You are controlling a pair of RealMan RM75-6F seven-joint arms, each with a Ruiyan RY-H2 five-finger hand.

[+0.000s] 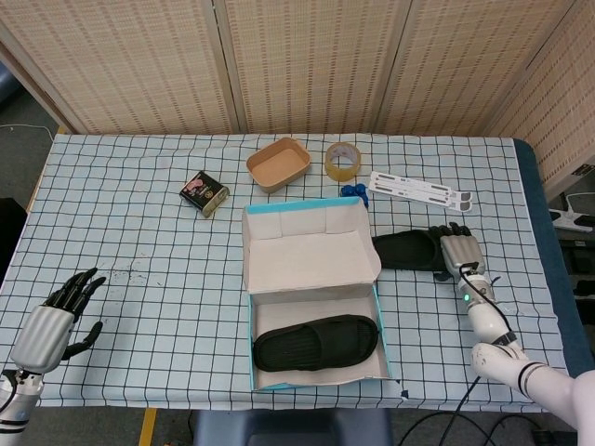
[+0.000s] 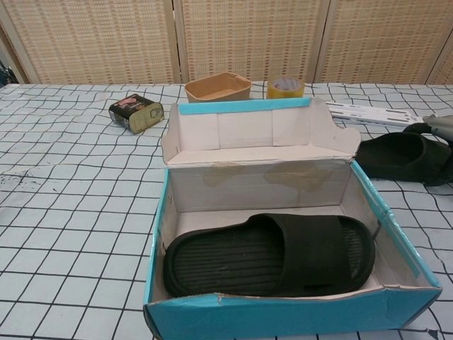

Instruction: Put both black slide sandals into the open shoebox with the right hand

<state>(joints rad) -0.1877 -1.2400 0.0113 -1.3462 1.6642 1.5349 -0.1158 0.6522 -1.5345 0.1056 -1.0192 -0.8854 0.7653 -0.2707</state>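
One black slide sandal [image 1: 316, 342] [image 2: 269, 255] lies flat inside the open shoebox [image 1: 249, 344] [image 2: 283, 312], toe to the right. The second black sandal [image 1: 407, 250] [image 2: 393, 156] lies on the checked cloth just right of the box's raised lid. My right hand [image 1: 459, 251] [image 2: 437, 134] is at this sandal's right end, with its dark fingers lying over and around that end. How firmly they hold it is unclear. Over the table's near left corner my left hand [image 1: 56, 321] hovers with fingers apart, holding nothing.
Behind the box stand a tan paper bowl [image 1: 278, 163] [image 2: 218, 86], a tape roll [image 1: 342, 161] [image 2: 284, 87], a dark tin [image 1: 204, 193] [image 2: 136, 112] and small blue bits [image 1: 354, 192]. A white strip [image 1: 420, 190] [image 2: 368, 112] lies beyond the loose sandal.
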